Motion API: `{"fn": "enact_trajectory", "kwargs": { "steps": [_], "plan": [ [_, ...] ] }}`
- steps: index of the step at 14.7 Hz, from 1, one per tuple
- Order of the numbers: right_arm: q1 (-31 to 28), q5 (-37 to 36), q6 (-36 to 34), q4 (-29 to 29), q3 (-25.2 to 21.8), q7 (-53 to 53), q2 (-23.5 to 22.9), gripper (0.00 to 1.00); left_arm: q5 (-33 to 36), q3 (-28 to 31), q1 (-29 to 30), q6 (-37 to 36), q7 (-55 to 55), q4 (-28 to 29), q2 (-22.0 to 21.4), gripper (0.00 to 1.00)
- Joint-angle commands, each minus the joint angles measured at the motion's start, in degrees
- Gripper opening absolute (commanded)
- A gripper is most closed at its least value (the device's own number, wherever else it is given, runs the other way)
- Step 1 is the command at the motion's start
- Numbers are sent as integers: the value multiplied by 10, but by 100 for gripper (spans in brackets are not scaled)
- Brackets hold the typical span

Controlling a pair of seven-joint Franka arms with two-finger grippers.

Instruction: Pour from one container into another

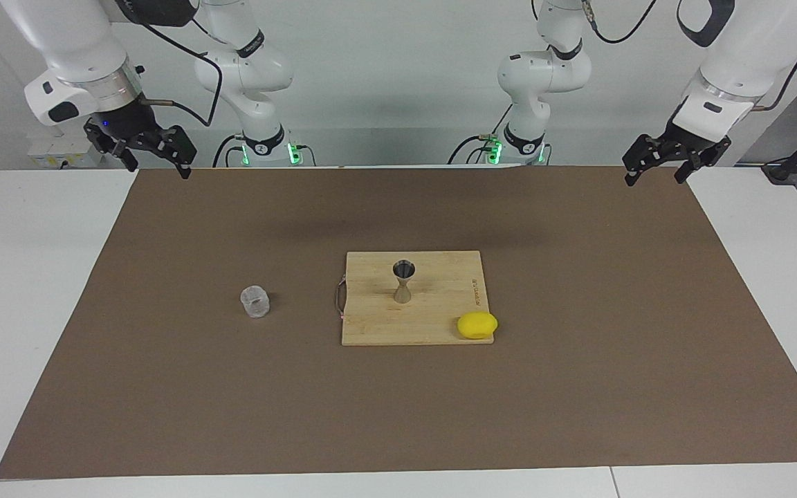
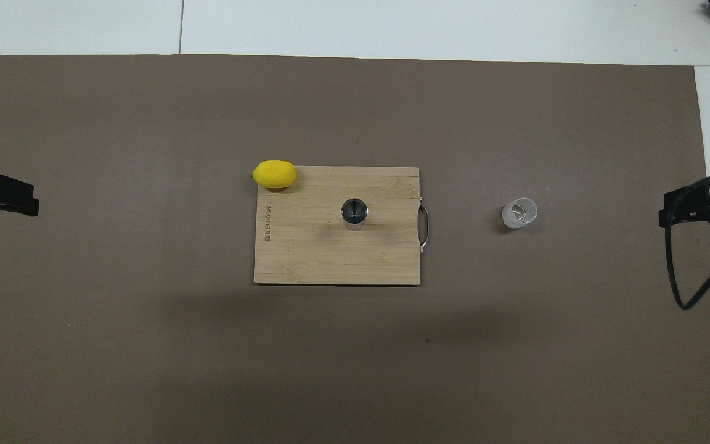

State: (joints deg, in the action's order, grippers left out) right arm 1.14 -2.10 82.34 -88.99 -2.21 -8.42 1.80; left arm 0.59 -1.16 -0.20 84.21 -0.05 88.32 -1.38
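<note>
A small clear cup (image 1: 254,301) (image 2: 519,213) stands upright on the brown mat, beside the cutting board toward the right arm's end of the table. The silvery hourglass jigger (image 1: 402,281) (image 2: 354,213) stands upright in the middle of the wooden cutting board (image 1: 440,328) (image 2: 306,259). My right gripper (image 1: 158,168) (image 2: 694,206) hangs open and empty over the mat's edge at its own end. My left gripper (image 1: 653,178) (image 2: 0,196) hangs open and empty over the mat's edge at the other end. Both are well apart from the cup and the jigger.
A yellow lemon (image 1: 477,325) (image 2: 275,174) lies at the board's corner farthest from the robots, toward the left arm's end. The board has a metal handle (image 1: 338,299) on the side facing the cup. The brown mat (image 1: 163,387) covers most of the white table.
</note>
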Motion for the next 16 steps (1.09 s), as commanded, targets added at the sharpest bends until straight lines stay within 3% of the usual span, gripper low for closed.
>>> {"fn": "enact_trajectory", "kwargs": {
  "steps": [1, 16],
  "plan": [
    [-3, -12, -11, 8, 2, 10, -2, 100, 6, -1, 5, -14, 3, -7, -1, 100],
    [-7, -13, 20, 4, 1, 16, -2, 100, 8, -7, 3, -11, 4, 7, -1, 100]
  ]
}}
